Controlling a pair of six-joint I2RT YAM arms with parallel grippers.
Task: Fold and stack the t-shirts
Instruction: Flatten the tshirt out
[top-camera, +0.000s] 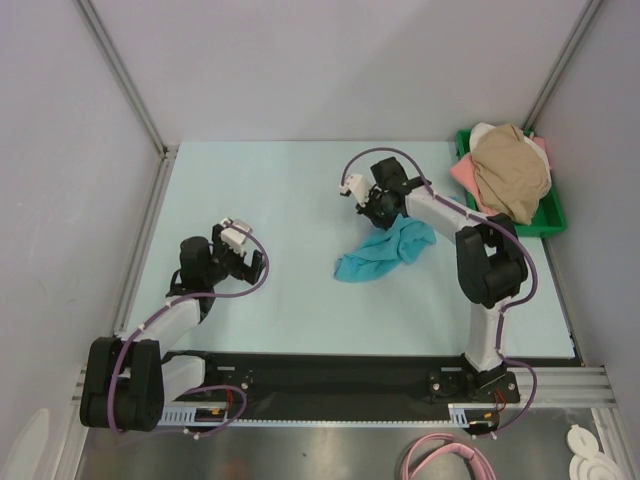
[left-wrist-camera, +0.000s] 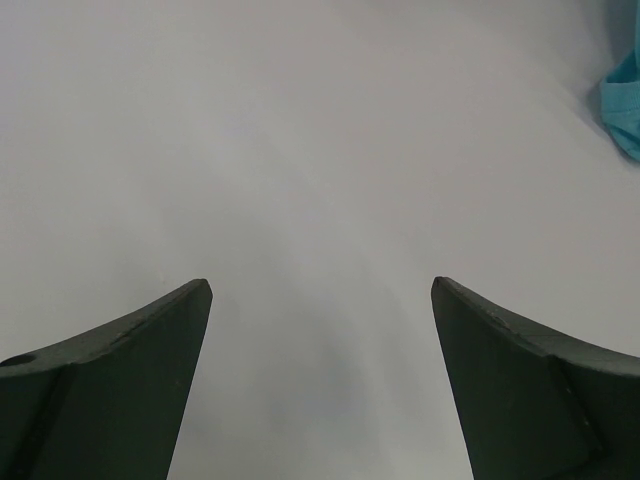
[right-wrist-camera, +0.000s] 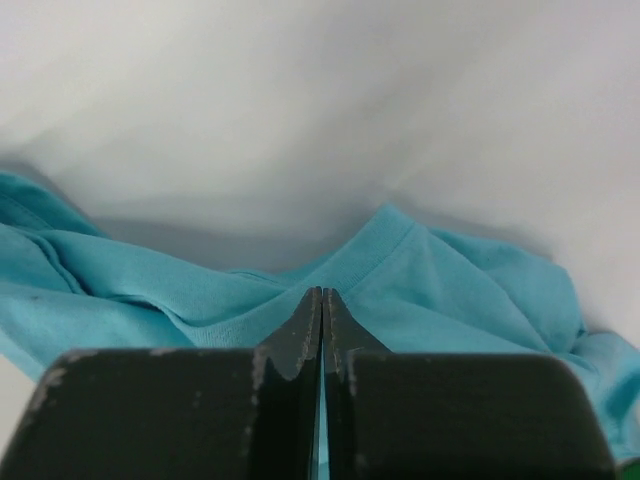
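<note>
Right gripper (right-wrist-camera: 322, 297): closed, empty, just above the teal t-shirt (top-camera: 383, 252) at its far edge.
Left gripper (left-wrist-camera: 320, 288): wide open, empty, over the table (top-camera: 270, 190), left side.

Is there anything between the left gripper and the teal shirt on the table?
Nothing visible. Only bare table lies between the open left gripper and the teal shirt, which the right gripper is just above.

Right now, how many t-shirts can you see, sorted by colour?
teal t-shirt: 1, lying outside the green tray
tan t-shirt: 1, on top of the pile in the tray
pink t-shirt: 1, partly showing under the tan one
white t-shirt: 1, only an edge showing
Total: 4
</note>
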